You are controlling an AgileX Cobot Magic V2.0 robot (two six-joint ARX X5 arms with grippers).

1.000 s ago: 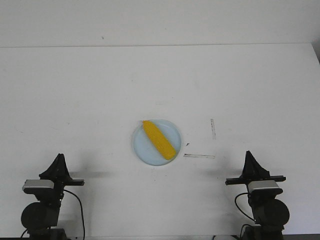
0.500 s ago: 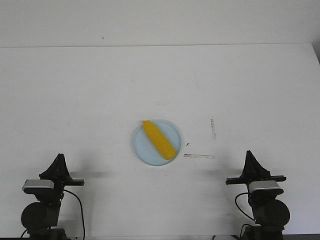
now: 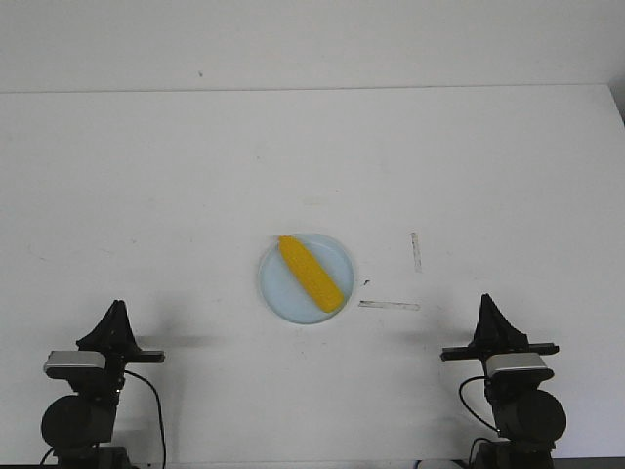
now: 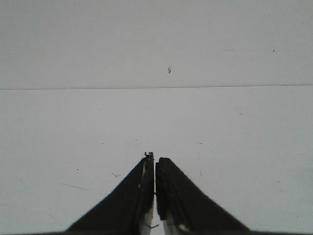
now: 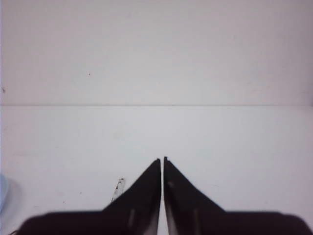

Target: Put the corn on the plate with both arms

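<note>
Corn [image 3: 311, 273] on plate [image 3: 278, 293], well apart from both arms' seemingly pressed-together, empty fingers [image 4: 146, 196] [image 5: 146, 191]

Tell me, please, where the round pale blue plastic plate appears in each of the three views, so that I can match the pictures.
Front view: the round pale blue plastic plate lies near the table's middle, the yellow toy corn cob resting diagonally on it.
Left wrist view: not in it; only bare white table and shut jaws.
Right wrist view: only a pale blue sliver at the picture's edge, probably its rim.
Shared landmark: the straight line where the white table meets the wall.
</note>
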